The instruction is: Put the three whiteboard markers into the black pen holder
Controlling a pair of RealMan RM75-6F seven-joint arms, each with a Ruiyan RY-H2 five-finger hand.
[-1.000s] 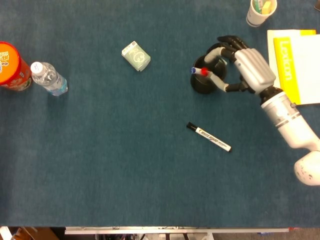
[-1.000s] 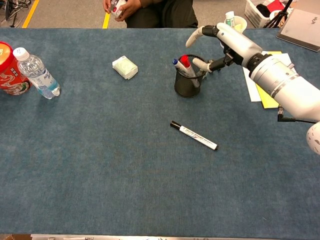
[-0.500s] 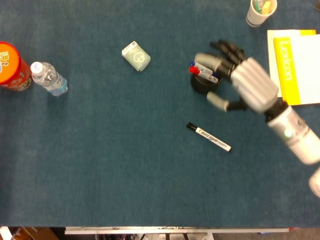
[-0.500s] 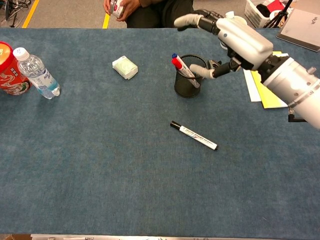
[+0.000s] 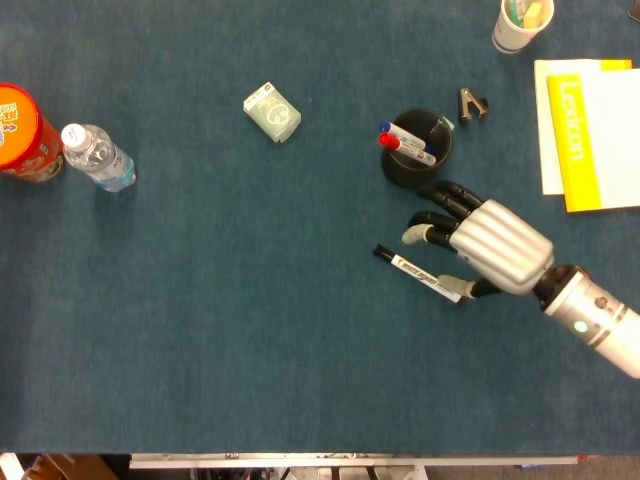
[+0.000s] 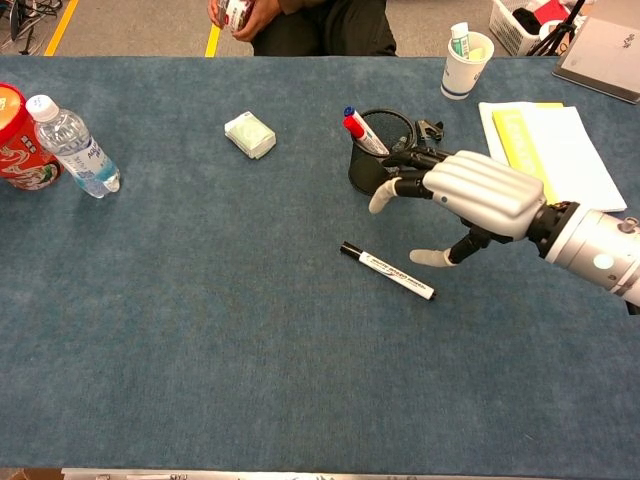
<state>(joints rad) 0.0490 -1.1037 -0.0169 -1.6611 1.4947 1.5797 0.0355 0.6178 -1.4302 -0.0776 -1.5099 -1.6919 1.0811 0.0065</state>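
Spread and holding nothing, my right hand (image 5: 490,245) hangs palm-down over the table (image 5: 250,340), just above the near end of the black-capped whiteboard marker (image 5: 417,273). In the chest view its thumb reaches down toward the marker's white barrel, and I cannot tell whether it touches. That marker lies flat on the blue cloth, cap pointing away to my left, in front of the black pen holder (image 5: 416,160) and apart from it. Two markers already stand in the holder: the red-capped marker (image 6: 364,135) and the blue-capped marker (image 6: 350,114), both leaning toward the holder's left rim. My fingers (image 6: 392,191) point toward the holder without touching it. A small binder clip (image 5: 471,103) sits just behind the holder. Farther left lie a pale green packet (image 5: 272,112), a water bottle (image 5: 97,155) and an orange can (image 5: 24,133). A paper cup (image 5: 521,22) and a yellow pad (image 5: 588,130) occupy the far right corner.
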